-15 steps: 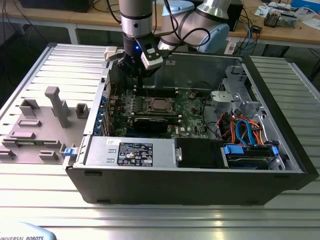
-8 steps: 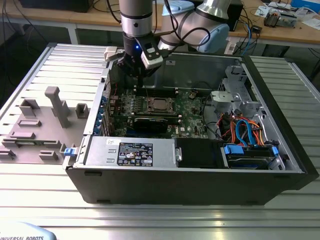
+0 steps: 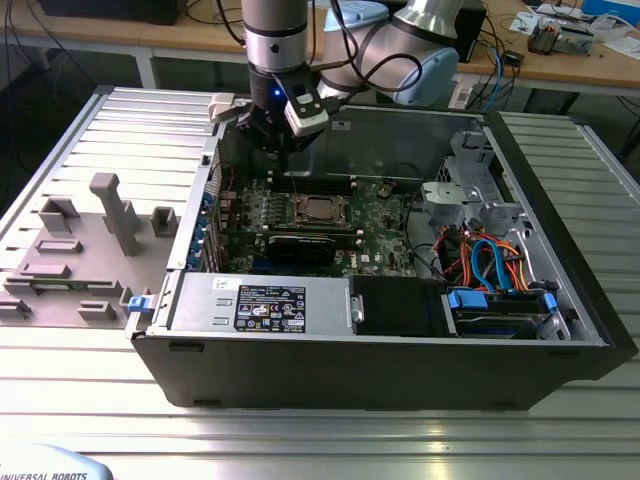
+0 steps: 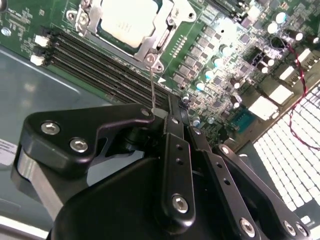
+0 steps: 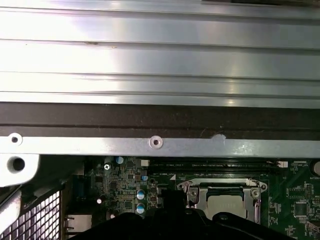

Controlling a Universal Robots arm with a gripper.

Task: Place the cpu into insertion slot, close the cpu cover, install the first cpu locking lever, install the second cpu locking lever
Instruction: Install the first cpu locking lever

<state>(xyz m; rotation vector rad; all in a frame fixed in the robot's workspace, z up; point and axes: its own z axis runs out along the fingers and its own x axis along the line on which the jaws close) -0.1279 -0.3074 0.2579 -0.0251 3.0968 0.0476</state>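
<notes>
A ribbed aluminium tabletop (image 3: 330,440) spreads out below the gripper (image 3: 281,140) on every side and catches bright overhead glare. Beyond the gripper, farther from the exterior camera, pale wooden workbenches (image 3: 580,62) carry cables, with dark floor (image 3: 60,90) beneath.

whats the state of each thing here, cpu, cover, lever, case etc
cpu: seated in the insertion slot
cpu cover: closed down flat around the cpu
locking lever: raised off the board, not latched
end effector: close by the lever's free end
computer case: lying on its side, open on top
</notes>
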